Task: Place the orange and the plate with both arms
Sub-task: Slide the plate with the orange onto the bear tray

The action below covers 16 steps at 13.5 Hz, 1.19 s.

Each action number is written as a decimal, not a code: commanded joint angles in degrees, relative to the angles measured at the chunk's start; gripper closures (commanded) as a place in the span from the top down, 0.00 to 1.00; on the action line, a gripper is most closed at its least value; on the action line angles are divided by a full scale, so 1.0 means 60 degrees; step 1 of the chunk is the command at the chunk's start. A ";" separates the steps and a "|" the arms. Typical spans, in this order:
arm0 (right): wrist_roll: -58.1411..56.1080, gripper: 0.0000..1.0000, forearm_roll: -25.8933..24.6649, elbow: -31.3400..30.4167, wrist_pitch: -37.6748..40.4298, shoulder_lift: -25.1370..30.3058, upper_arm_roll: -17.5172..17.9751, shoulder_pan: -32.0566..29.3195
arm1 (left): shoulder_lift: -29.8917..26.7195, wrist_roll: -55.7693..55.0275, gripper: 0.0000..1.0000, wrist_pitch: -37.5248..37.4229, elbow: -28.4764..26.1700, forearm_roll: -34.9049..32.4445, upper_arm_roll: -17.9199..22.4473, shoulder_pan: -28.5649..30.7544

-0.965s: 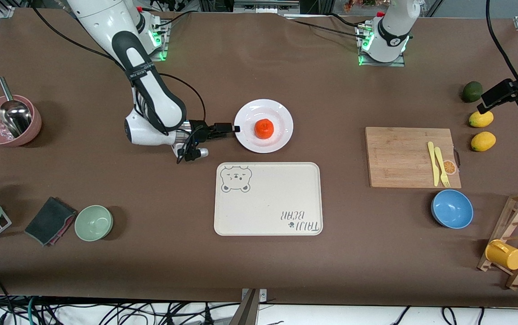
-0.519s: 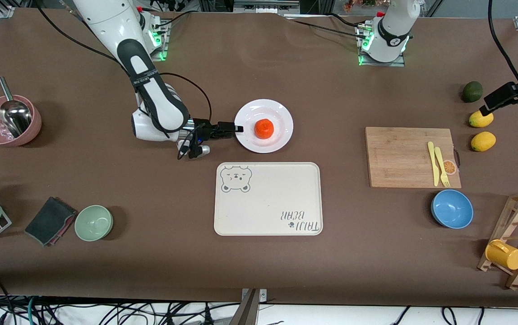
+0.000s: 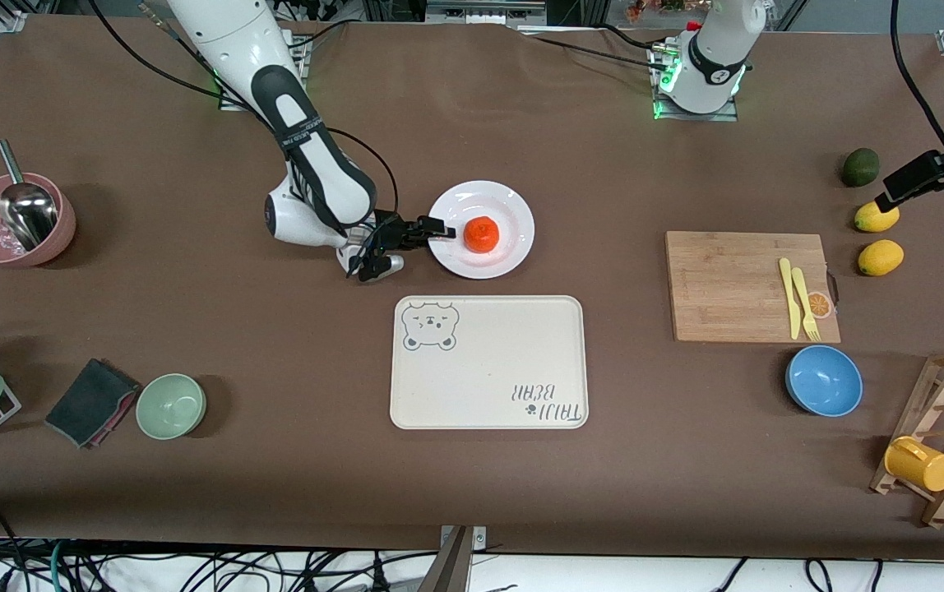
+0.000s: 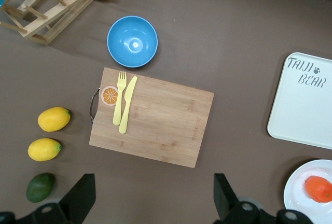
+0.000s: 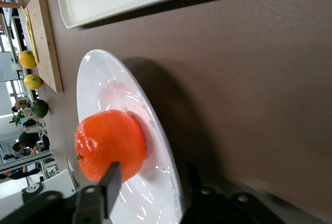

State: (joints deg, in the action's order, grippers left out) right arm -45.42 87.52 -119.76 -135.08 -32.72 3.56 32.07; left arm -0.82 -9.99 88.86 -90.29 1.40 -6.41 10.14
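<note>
plate [image 3: 512, 207]: glossy white, ceramic-looking | orange [image 3: 481, 234]: shiny, wet-looking skin | tray [image 3: 488, 386]: matt cream | board [image 3: 735, 284]: pale wood grain | table [image 3: 472, 485]: matt brown cloth-like cover | scoop [image 3: 25, 210]: polished metal

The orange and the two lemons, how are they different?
The orange is reddish-orange and round; the lemons are yellow and oval. The orange sits on the white plate mid-table; the lemons lie bare on the table at the left arm's end. All are small fruits.
</note>
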 commanded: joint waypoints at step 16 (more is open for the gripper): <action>0.1094 0.00 -0.0537 0.4396 -0.0075 -0.1794 -0.0140 -0.1112 | 0.0136 0.0127 1.00 -0.0234 0.0297 0.0161 -0.0030 0.0083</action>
State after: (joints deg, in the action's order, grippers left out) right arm -41.88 86.23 -102.17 -135.67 -37.11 2.12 26.64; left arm -0.74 -9.99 88.83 -90.27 1.40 -6.41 10.19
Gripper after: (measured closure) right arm 0.960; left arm 0.000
